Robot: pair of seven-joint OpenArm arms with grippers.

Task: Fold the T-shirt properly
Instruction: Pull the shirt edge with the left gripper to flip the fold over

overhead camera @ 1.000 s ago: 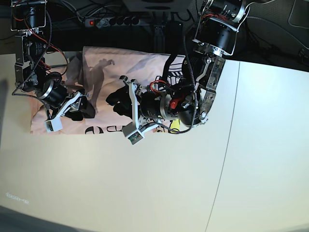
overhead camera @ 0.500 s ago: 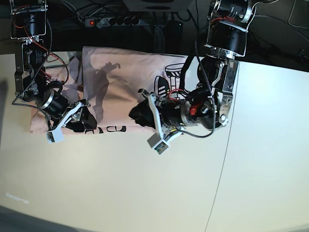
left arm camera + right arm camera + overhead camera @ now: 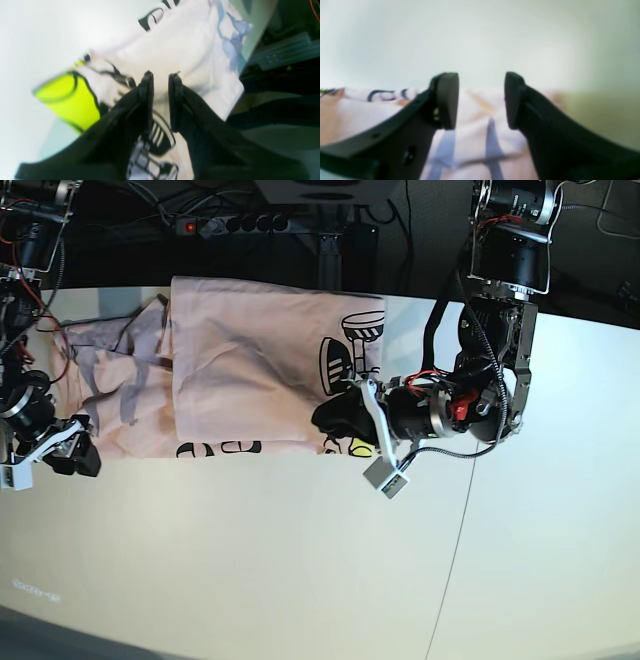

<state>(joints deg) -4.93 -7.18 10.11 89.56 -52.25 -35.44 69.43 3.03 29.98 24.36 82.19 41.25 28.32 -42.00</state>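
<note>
STEP: mid-fold | T-shirt point(image 3: 250, 360): desk far edge, partly folded | left gripper point(image 3: 160, 75) fingers narrowly parted, grip unclear | right gripper point(image 3: 481, 100) fingers apart, empty | NEXT: seize near hem.

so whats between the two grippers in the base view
In the base view, the large pale pink cotton T-shirt, with black lettering along its near edge, spans nearly the whole stretch between the right gripper and the left gripper.

T-shirt point(image 3: 250, 350) x1 | grippers x2: L gripper point(image 3: 160, 75), R gripper point(image 3: 481, 100) | table point(image 3: 300, 560) x1 | power strip point(image 3: 225, 223) x1
</note>
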